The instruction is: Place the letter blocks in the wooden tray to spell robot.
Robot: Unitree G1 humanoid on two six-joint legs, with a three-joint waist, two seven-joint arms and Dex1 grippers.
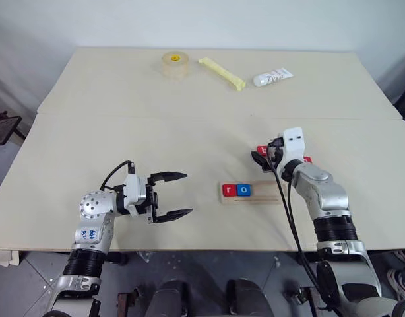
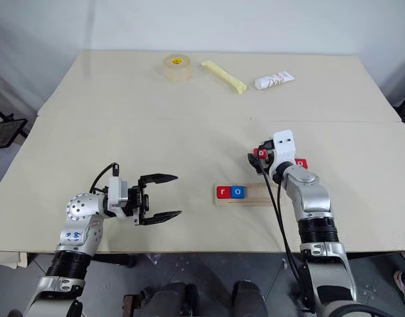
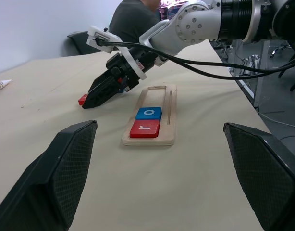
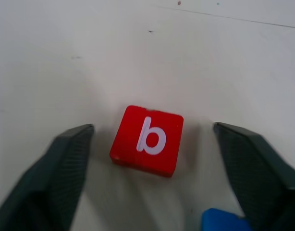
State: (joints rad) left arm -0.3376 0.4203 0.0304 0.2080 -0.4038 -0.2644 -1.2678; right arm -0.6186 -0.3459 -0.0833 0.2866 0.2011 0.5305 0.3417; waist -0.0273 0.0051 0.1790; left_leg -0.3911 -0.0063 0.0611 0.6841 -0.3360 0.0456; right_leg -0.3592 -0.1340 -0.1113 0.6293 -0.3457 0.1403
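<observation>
In the lower left of the left eye view the left gripper [image 1: 179, 195] hangs over bare tabletop with its two black fingers spread wide and nothing between them, pointing toward the middle of the frame. Right of centre lies the wooden tray [image 1: 265, 192], its right end hidden behind the right arm; a red r block [image 1: 228, 191] and a blue o block [image 1: 243, 190] sit side by side at its left end. At centre right the right gripper [image 1: 263, 156] reaches down to the table just past the tray, and from the head its own housing hides most of what lies under it: only red slivers show on either side. The right wrist view supplies what is hidden there: a red b block [image 4: 147, 139] lies flat on the table between the two parted fingers, with a gap on each side, so the jaws straddle it without touching. A blue block [image 4: 223, 220], cut off by the lower edge of that view, shows no letter. Along the top of the head views lie a tape roll [image 1: 175, 63], a yellow stick [image 1: 222, 72] and a white tube [image 1: 273, 77]. The left wrist view adds a person [image 3: 138, 17] seated beyond the table, mostly behind the right arm.
</observation>
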